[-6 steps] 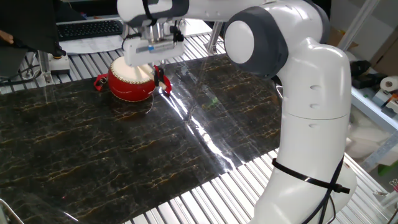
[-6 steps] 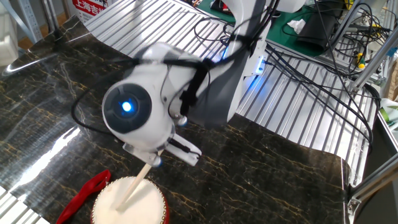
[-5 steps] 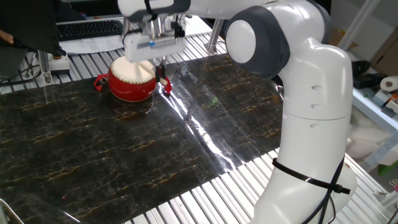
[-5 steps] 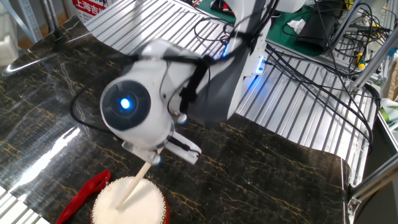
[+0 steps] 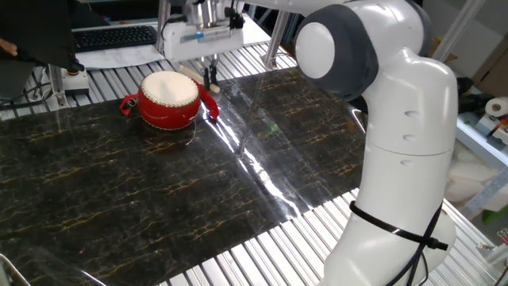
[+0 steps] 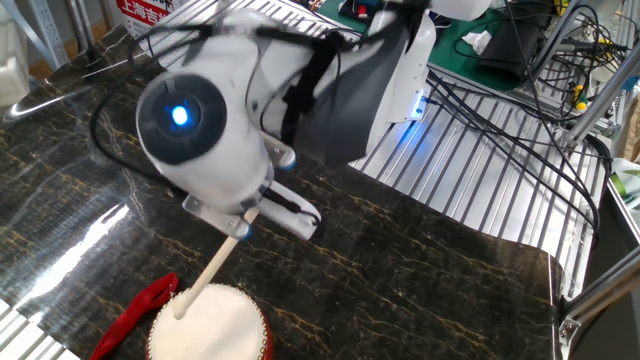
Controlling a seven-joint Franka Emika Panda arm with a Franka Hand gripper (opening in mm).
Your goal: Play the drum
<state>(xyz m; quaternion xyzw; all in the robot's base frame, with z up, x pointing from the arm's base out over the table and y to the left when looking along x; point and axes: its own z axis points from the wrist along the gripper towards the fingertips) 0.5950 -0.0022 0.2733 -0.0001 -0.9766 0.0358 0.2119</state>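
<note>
The drum (image 5: 169,100) sits on the dark marbled surface (image 5: 159,191), its cream skin facing up and red handles sticking out at either side. Just above and behind it, the gripper (image 5: 208,73) hangs with its fingers pinching a pale wooden stick (image 6: 208,276). The stick slants down from the fingers, and its lower tip hangs clear above the drum's skin.

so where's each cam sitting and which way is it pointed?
One fixed view: beside the robot's base, looking across the dark marble-pattern tabletop at the small round red drum with cream skin; shows the white arm's body and the gripper.
The other fixed view: high behind the drum, facing the base; wrist fills it.
Both share drum, wooden stick, gripper.
</note>
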